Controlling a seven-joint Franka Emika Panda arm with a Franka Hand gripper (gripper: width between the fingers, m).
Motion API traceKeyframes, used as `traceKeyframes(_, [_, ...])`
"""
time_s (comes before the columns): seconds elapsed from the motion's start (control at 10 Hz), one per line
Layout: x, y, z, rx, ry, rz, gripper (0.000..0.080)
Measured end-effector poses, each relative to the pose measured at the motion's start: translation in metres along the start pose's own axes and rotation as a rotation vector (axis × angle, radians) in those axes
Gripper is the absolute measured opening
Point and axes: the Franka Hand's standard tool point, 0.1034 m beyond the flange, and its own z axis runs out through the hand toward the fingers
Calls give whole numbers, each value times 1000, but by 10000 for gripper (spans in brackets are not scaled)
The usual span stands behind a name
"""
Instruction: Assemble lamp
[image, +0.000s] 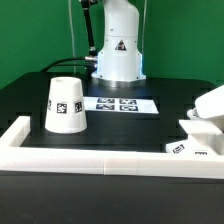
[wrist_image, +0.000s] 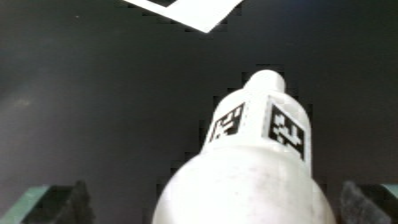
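**Pincer poised over the bulb as lamp assembly gets under way**

The robot's pincer (wrist_image: 199, 205) stands wide open, empty, its two dark fingers (wrist_image: 50, 203) flanking the white bulb piece (wrist_image: 249, 165), which lies on the black worktop (wrist_image: 89, 100) between them. In the wrist view the bulb's tagged body fills the gap, its narrow tip pointing away towards a corner of the marker board (wrist_image: 187, 10). The fingers have not yet closed on it.

Done well, the grasp would centre the bulb between the fingers and close on its broad body, not the tapering tip, so it cannot squirt out.

In the exterior view the shade (image: 65, 105) stands mouth-down at that view's left, well apart, and the arm's wrist (image: 208, 115) hangs low at its right.
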Motion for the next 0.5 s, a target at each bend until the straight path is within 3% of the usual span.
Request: traceKeyframes(0.5, [4,-1,11,3,-6,37,699])
